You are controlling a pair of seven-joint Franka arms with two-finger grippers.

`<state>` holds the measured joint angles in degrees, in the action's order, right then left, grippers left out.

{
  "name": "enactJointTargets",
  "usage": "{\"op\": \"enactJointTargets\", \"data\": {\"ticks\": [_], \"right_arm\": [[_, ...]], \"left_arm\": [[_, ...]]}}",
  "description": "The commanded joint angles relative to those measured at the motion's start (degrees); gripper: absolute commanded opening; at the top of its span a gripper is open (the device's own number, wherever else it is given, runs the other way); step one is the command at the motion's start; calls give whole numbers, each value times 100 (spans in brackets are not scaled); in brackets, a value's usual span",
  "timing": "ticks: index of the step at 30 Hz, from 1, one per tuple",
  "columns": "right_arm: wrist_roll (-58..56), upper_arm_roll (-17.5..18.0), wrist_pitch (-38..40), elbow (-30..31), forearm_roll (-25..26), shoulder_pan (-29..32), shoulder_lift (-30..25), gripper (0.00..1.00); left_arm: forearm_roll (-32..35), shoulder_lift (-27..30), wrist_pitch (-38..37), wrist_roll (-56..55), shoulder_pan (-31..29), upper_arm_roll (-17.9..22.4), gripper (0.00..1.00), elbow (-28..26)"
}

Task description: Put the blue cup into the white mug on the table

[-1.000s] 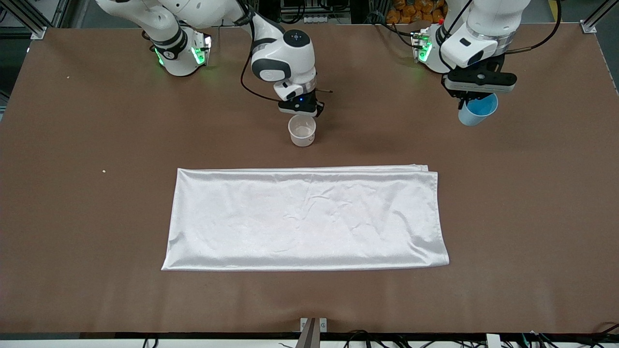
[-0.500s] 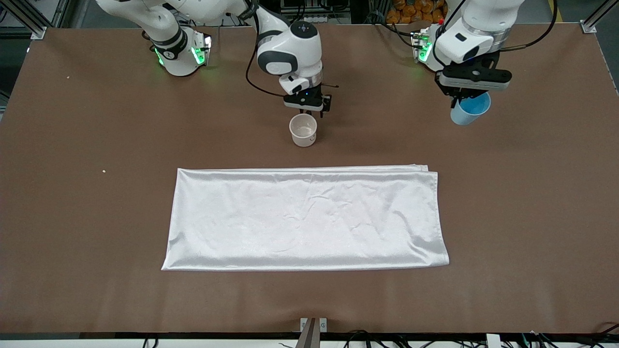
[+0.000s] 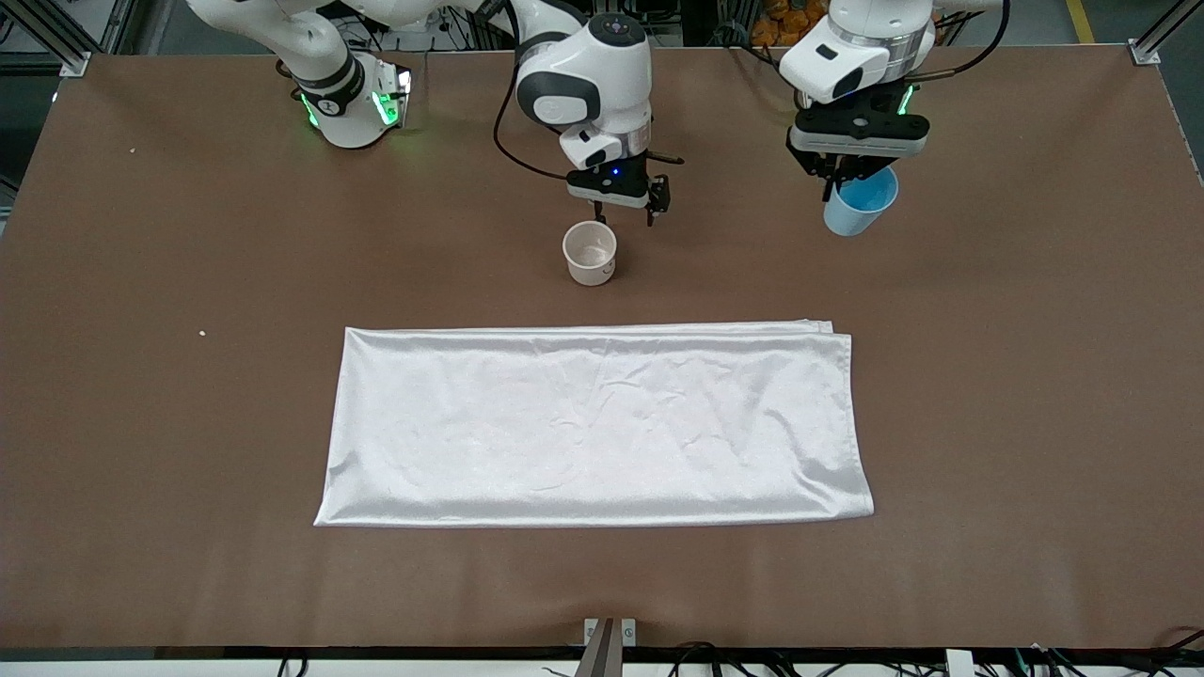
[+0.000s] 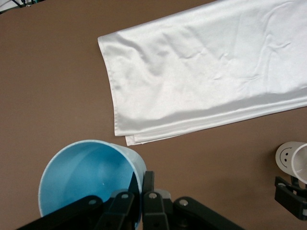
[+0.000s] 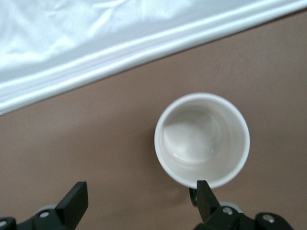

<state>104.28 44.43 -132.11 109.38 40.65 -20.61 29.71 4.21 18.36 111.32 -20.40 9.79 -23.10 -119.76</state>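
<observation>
Holding the blue cup [image 3: 857, 207] by its rim, my left gripper [image 3: 844, 182] hangs in the air over bare table [image 3: 1016, 310], pinched shut on the cup wall, with the cup tilted so its bright inside faces the front camera. The white mug [image 3: 590, 253] stands upright and empty on the table toward my right arm's end from this gripper, well apart from it, so the pickup is done and the carry across plus the lowering into the mug are what I judge to be left. My right gripper [image 3: 630, 209] hovers just above the mug's handle side with its fingers spread wide and nothing between them; in the right wrist view the mug's open mouth [image 5: 202, 139] sits just ahead of one fingertip [image 5: 205, 197]. That right gripper is what I judge stands in my way: it crowds the space above the mug, and the cup will need that space clear. A white cloth [image 3: 593, 423] lies flat on the table, nearer the front camera than the mug and apart from it, and does not block the path.
</observation>
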Motion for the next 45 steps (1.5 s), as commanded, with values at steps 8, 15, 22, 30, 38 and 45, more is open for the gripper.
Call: {"op": "enactJointTargets", "data": {"ticks": [8, 15, 22, 30, 38, 45], "right_arm": [[-2840, -1146, 299, -794, -1760, 268, -9, 100], [-4616, -2174, 748, -1269, -2552, 286, 35, 100], [-6356, -3088, 695, -1480, -3193, 400, 122, 100], [-7930, -3968, 686, -1568, -3738, 453, 202, 100], [-9986, -4609, 1054, -1700, -4757, 628, 88, 100], [-11244, -5234, 1863, -1850, -5198, 681, -289, 100]], "left_arm": [[-105, -395, -242, -517, -3, -344, 0, 585], [-114, -684, -295, -939, 6, -660, 0, 875], [-114, -1176, -295, -1501, 15, -1161, 0, 1280], [1, -1888, -225, -2345, 32, -1916, 0, 1614], [544, -2714, 12, -2425, 242, -2295, 0, 1755], [1037, -3365, 530, -2530, 533, -2313, 0, 1904]]}}
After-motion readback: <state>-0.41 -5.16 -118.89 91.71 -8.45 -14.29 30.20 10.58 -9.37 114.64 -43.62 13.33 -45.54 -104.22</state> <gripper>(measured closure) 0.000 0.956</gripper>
